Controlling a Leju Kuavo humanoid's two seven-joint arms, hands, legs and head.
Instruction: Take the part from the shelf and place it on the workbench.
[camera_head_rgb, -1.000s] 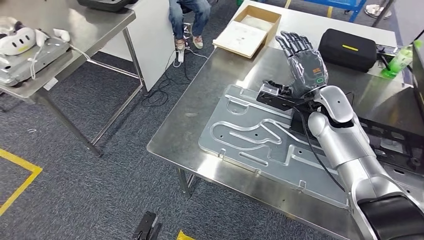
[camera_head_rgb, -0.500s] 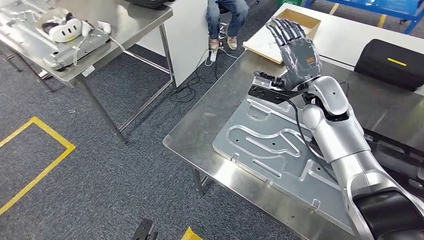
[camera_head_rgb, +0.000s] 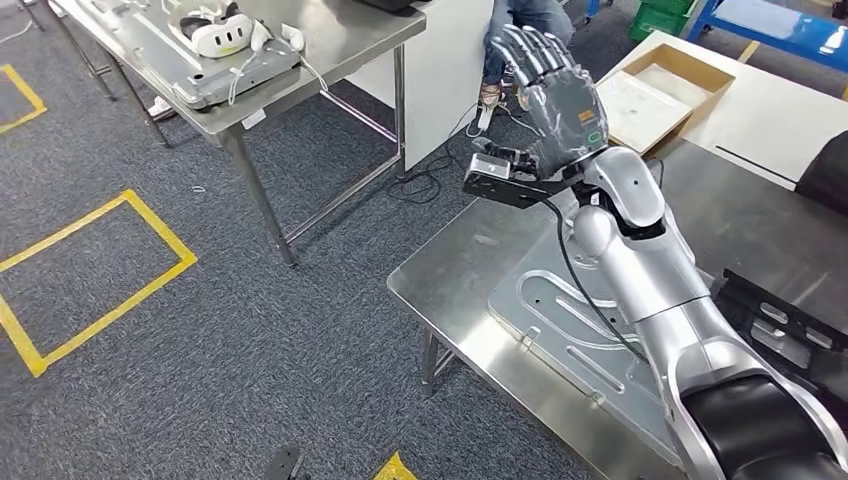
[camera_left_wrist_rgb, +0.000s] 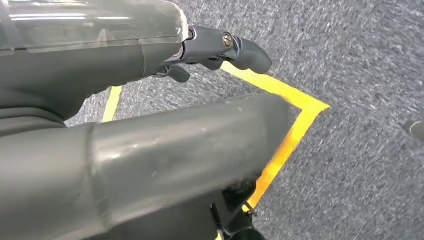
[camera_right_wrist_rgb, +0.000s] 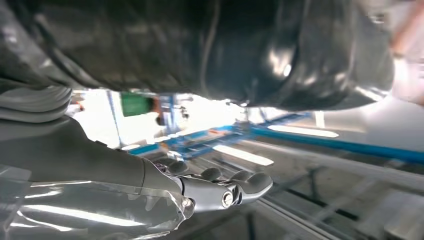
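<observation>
The part (camera_head_rgb: 590, 335), a flat silver stamped plate with curved grooves, lies on my workbench (camera_head_rgb: 440, 280) near its front edge.

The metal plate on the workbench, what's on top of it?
The robot's right arm reaches over the plate and hides much of it. The bare part shows only pressed grooves and holes; a long black metal part lies on the plate.
</observation>
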